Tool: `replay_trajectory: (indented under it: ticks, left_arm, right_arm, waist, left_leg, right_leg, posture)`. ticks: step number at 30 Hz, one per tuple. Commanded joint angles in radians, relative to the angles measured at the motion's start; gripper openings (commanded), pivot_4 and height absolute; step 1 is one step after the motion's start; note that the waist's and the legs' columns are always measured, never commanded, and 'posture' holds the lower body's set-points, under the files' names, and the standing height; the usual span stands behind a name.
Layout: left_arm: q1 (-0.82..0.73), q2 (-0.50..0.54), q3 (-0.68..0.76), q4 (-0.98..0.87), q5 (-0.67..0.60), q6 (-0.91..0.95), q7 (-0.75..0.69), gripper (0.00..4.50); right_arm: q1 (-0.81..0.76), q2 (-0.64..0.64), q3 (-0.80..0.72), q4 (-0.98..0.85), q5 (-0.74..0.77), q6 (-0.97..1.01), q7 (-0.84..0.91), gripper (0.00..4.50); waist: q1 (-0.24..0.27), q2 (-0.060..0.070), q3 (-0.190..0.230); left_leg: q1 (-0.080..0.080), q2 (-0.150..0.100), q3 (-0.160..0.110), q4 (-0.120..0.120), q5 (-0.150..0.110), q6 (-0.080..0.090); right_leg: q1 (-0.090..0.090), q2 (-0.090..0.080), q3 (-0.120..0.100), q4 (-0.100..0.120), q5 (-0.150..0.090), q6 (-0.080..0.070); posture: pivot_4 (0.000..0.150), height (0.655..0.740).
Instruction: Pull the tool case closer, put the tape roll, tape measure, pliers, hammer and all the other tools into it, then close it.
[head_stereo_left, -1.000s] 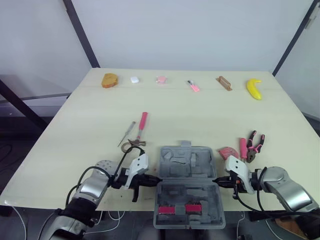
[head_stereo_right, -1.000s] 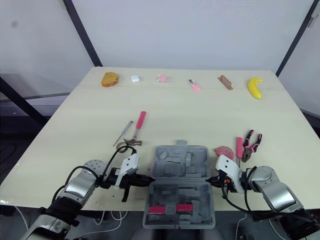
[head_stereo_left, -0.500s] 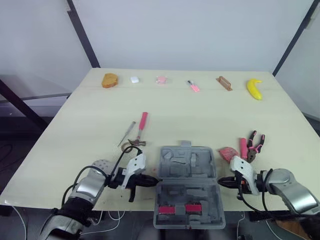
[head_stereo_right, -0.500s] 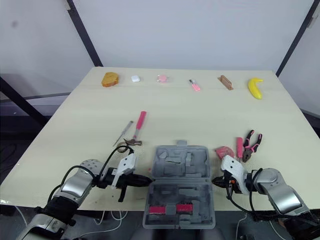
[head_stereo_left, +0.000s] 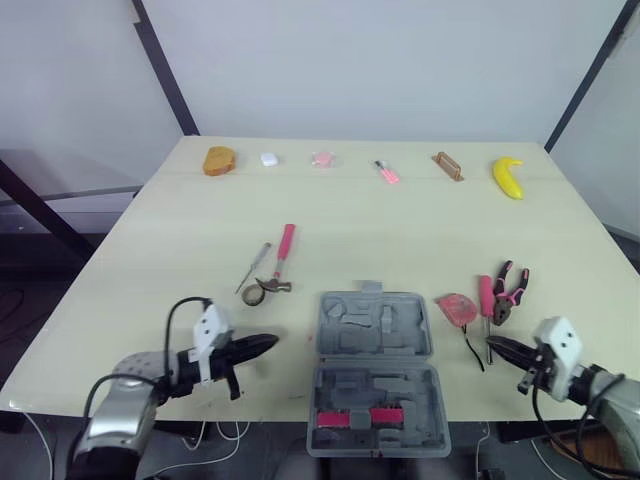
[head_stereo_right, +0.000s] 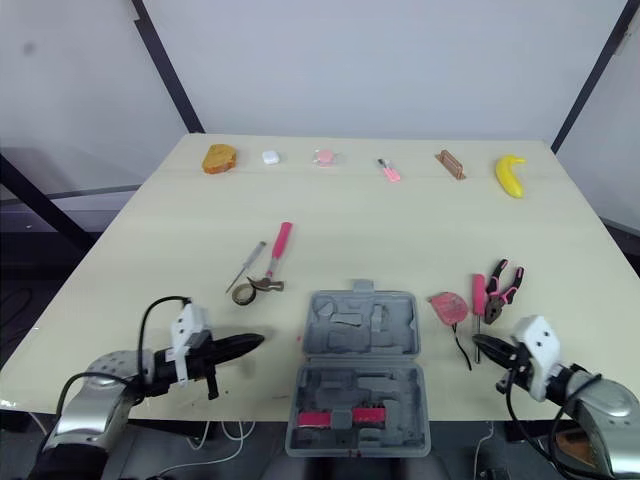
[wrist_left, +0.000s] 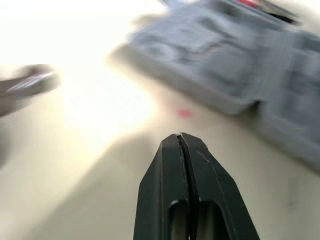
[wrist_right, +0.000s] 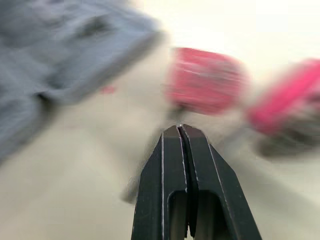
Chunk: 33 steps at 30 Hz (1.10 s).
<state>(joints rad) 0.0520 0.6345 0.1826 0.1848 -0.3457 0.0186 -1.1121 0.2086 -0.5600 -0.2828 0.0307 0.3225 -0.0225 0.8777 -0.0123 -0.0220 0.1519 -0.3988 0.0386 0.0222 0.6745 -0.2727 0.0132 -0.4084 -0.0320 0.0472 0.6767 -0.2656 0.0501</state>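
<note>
We see both pincers drawn back from the tool case: half a second ago each sat against a side of it, and now the left pincer lies well off to its left and the right pincer off to its right, near the tape measure. Both have their fingers pressed together and hold nothing, as the wrist views show plainly. The case lies open at the front edge of the counter, its near half seeming to reach past that edge, in the same spot as before. We judge the pull finished, with the loading next. The hammer and tape roll wait beyond the left pincer, the pliers beyond the right; none of these is in the case yet.
</note>
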Motion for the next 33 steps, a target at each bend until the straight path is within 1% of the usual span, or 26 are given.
replay_trajectory:
  ticks: [1, 4, 7, 8, 9, 10, 11, 12, 13, 14, 15, 16, 17, 18, 26, 28, 30, 33]
  left_arm:
    - [0.042, 0.009, 0.102, 0.012, -0.030, -0.043, 0.054, 0.01]
    - [0.065, 0.008, 0.153, 0.035, -0.047, -0.054, 0.078, 0.01]
    - [0.100, 0.022, 0.255, 0.086, -0.096, -0.042, 0.097, 0.01]
    - [0.108, 0.028, 0.281, 0.097, -0.112, -0.032, 0.096, 0.52]
    - [0.116, 0.037, 0.297, 0.109, -0.120, -0.025, 0.091, 0.91]
    - [0.119, 0.043, 0.308, 0.121, -0.121, -0.026, 0.090, 1.53]
    - [0.118, 0.047, 0.316, 0.133, -0.123, -0.026, 0.089, 1.75]
    - [0.119, 0.052, 0.324, 0.148, -0.125, -0.024, 0.085, 2.11]
    - [0.120, 0.058, 0.328, 0.162, -0.125, -0.026, 0.077, 2.53]
    - [0.124, 0.066, 0.329, 0.172, -0.125, -0.027, 0.068, 3.09]
    - [0.126, 0.070, 0.329, 0.176, -0.125, -0.027, 0.062, 3.48]
    - [0.127, 0.072, 0.328, 0.178, -0.125, -0.027, 0.058, 3.70]
    - [0.126, 0.074, 0.325, 0.178, -0.125, -0.026, 0.054, 4.39]
    - [0.125, 0.075, 0.323, 0.177, -0.126, -0.024, 0.051, 4.48]
    - [0.109, 0.077, 0.296, 0.142, -0.113, 0.003, 0.052, 4.48]
    - [0.094, 0.084, 0.274, 0.103, -0.101, 0.019, 0.064, 4.48]
    - [0.056, 0.102, 0.240, 0.057, -0.072, 0.042, 0.093, 4.48]
    - [-0.001, 0.156, 0.156, 0.013, 0.001, 0.068, 0.093, 4.48]
  right_arm:
    - [0.043, 0.003, -0.112, 0.053, 0.044, -0.093, -0.014, 0.00]
    - [0.072, 0.004, -0.172, 0.106, 0.081, -0.132, 0.001, 0.00]
    - [0.145, -0.010, -0.302, 0.185, 0.204, -0.111, 0.075, 0.00]
    - [0.162, -0.012, -0.335, 0.210, 0.234, -0.109, 0.096, 0.50]
    - [0.174, -0.016, -0.358, 0.238, 0.241, -0.125, 0.107, 0.91]
    - [0.181, -0.019, -0.373, 0.254, 0.249, -0.133, 0.119, 1.53]
    - [0.184, -0.021, -0.384, 0.264, 0.255, -0.135, 0.129, 1.78]
    - [0.188, -0.023, -0.393, 0.273, 0.258, -0.140, 0.136, 2.18]
    - [0.192, -0.026, -0.400, 0.280, 0.260, -0.143, 0.144, 2.60]
    - [0.198, -0.029, -0.409, 0.284, 0.263, -0.143, 0.149, 3.17]
    - [0.204, -0.031, -0.415, 0.286, 0.265, -0.144, 0.155, 3.58]
    - [0.208, -0.032, -0.419, 0.287, 0.267, -0.144, 0.160, 3.89]
    - [0.211, -0.033, -0.421, 0.286, 0.269, -0.143, 0.163, 4.50]
    - [0.214, -0.035, -0.422, 0.284, 0.268, -0.142, 0.166, 4.50]
    - [0.220, -0.035, -0.404, 0.230, 0.257, -0.127, 0.180, 4.50]
    - [0.226, -0.036, -0.377, 0.158, 0.279, -0.084, 0.204, 4.50]
    - [0.231, -0.043, -0.331, 0.033, 0.326, -0.005, 0.232, 4.50]
    - [0.192, -0.043, -0.280, -0.095, 0.363, 0.054, 0.225, 4.50]
  waist:
    - [0.001, 0.000, 0.000]
    - [0.001, 0.000, 0.000]
    - [0.001, 0.000, 0.000]
    - [0.002, 0.000, 0.000]
    - [0.001, 0.000, 0.000]
    - [0.001, 0.000, 0.000]
    - [0.000, 0.000, 0.000]
    - [-0.001, 0.000, 0.000]
    - [-0.003, 0.001, 0.000]
    - [-0.004, 0.000, -0.001]
    - [-0.004, 0.001, -0.001]
    - [-0.004, 0.001, -0.001]
    - [-0.004, 0.001, -0.001]
    - [-0.003, 0.001, -0.001]
    - [-0.001, 0.001, -0.001]
    - [-0.001, 0.001, -0.001]
    - [0.001, 0.001, -0.001]
    - [0.001, 0.001, -0.001]
  left_leg:
    - [0.000, 0.000, 0.000, 0.000, 0.000, 0.000]
    - [0.000, 0.000, 0.000, 0.000, 0.000, 0.000]
    - [0.001, 0.000, 0.001, -0.001, 0.000, 0.000]
    - [0.001, 0.000, 0.000, -0.001, 0.000, 0.000]
    - [0.001, 0.000, 0.000, -0.002, 0.000, 0.000]
    - [0.001, 0.000, 0.001, -0.002, 0.000, 0.000]
    - [0.001, 0.000, 0.001, -0.003, 0.000, 0.000]
    - [0.002, 0.000, 0.001, -0.003, 0.000, 0.000]
    - [0.003, 0.000, 0.001, -0.003, 0.000, 0.000]
    - [0.006, 0.000, 0.002, -0.003, 0.000, 0.000]
    - [0.006, 0.000, 0.002, -0.003, 0.000, 0.000]
    - [0.007, 0.000, 0.002, -0.003, 0.000, 0.000]
    - [0.007, 0.000, 0.002, -0.003, 0.000, 0.000]
    - [0.007, 0.000, 0.003, -0.003, 0.000, 0.000]
    - [0.007, 0.001, 0.002, -0.003, 0.000, 0.000]
    - [0.007, 0.001, 0.002, -0.003, 0.000, 0.000]
    - [0.007, 0.002, 0.002, -0.003, 0.000, 0.000]
    - [0.007, 0.002, 0.001, -0.003, 0.000, 0.000]
  right_leg:
    - [0.000, 0.000, 0.000, 0.000, 0.000, 0.000]
    - [0.000, 0.000, 0.000, 0.000, 0.000, 0.000]
    - [0.000, 0.000, 0.000, 0.000, 0.000, 0.000]
    - [0.000, 0.000, 0.000, -0.001, 0.000, 0.000]
    - [0.000, 0.000, 0.000, -0.001, 0.000, 0.000]
    - [0.000, 0.000, 0.000, -0.002, 0.000, 0.000]
    - [0.001, 0.000, 0.000, -0.002, 0.000, 0.000]
    - [0.001, 0.000, 0.000, -0.002, 0.000, 0.000]
    - [0.002, 0.000, 0.001, -0.002, 0.000, 0.000]
    - [0.003, 0.000, 0.002, -0.002, 0.000, 0.000]
    - [0.004, 0.000, 0.002, -0.002, -0.001, 0.000]
    - [0.004, 0.001, 0.002, -0.002, -0.001, -0.001]
    - [0.004, 0.001, 0.002, -0.002, -0.001, -0.001]
    - [0.004, 0.001, 0.002, -0.003, -0.001, -0.001]
    - [0.005, 0.000, 0.002, -0.003, -0.001, -0.001]
    - [0.005, 0.000, 0.002, -0.003, -0.001, -0.001]
    - [0.005, 0.000, 0.002, -0.003, -0.001, -0.001]
    - [0.005, 0.000, 0.001, -0.003, -0.001, -0.001]
  posture:
    - [0.150, 0.7400]
    - [0.150, 0.7400]
    - [0.150, 0.7400]
    - [0.150, 0.7400]
    - [0.150, 0.7400]
    - [0.150, 0.7400]
    - [0.150, 0.7400]
    - [0.150, 0.7400]
    - [0.150, 0.7400]
    - [0.150, 0.7400]
    - [0.150, 0.7400]
    - [0.150, 0.7400]
    - [0.150, 0.7400]
    - [0.150, 0.7400]
    - [0.150, 0.7400]
    - [0.150, 0.7400]
    - [0.150, 0.7400]
    - [0.150, 0.7400]
